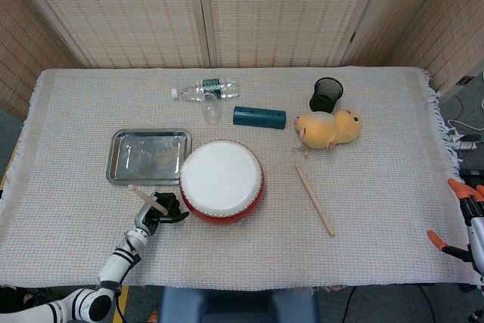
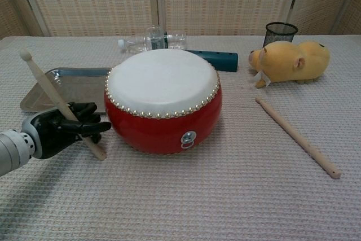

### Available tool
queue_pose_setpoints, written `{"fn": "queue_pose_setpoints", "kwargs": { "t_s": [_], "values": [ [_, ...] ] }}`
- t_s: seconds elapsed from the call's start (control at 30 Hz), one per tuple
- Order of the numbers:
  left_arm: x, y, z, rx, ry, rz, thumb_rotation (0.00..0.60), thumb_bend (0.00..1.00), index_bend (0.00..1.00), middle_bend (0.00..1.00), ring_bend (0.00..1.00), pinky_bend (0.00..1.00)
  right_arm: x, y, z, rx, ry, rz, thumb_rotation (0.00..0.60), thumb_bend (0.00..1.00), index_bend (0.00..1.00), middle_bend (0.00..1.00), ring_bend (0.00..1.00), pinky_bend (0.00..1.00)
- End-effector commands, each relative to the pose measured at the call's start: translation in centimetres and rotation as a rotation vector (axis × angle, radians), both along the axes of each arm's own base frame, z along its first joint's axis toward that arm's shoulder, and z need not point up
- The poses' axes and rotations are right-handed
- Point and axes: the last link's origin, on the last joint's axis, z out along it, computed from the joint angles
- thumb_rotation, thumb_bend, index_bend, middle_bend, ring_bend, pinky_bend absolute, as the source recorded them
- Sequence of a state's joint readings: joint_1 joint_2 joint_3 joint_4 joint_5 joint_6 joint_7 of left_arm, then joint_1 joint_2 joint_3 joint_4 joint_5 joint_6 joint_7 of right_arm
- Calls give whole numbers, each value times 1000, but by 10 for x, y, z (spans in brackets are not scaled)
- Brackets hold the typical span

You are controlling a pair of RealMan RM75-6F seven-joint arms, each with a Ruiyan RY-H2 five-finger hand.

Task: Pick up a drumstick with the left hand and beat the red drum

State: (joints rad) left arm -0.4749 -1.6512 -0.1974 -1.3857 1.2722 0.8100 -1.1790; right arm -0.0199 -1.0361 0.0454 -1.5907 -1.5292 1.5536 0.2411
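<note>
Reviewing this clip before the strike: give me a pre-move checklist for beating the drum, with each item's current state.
1. Stick held: left hand grips the drumstick: ok.
2. Stick angle: tip points up and away from the drum, butt low beside the drum's wall: not ok for a strike yet.
3. Drumhead free: nothing on it: ok.
4. Swing path: tray lies behind the hand, close: cannot tell if it clears.
5. Grip firmness: cannot tell.
6. Right hand sits at the table's right edge, away from the drum: ok.
</note>
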Motion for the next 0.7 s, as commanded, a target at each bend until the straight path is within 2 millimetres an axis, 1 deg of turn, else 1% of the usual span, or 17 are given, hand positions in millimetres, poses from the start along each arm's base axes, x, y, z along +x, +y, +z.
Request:
{"fn": "queue_pose_setpoints", "kwargs": {
  "t_s": [0.03,0.33,0.5,0.6,0.7],
  "values": [
    [0,-4,-1,-16,9,-15,600,191,861,883,795,728,0,0,-1,1,-1,0,600,195,0,101,0,13],
    [3,-9,-12,-38,25,-23,600,191,875,899,807,738,0,0,0,0,-1,-1,600,195,0,101,0,13],
    [4,-8,-15,-21,35,-17,600,204,911,938,847,851,-1,0,0,-1,-2,-4,600,194,0,102,0,13],
    [5,-9,-16,-17,49,-23,600,211,924,953,863,875,-2,0,0,0,-4,-4,600,195,0,101,0,13],
    [5,-9,-16,-10,63,-28,600,241,950,983,892,906,-2,0,0,1,-6,-5,600,195,0,102,0,13]
  ]
}}
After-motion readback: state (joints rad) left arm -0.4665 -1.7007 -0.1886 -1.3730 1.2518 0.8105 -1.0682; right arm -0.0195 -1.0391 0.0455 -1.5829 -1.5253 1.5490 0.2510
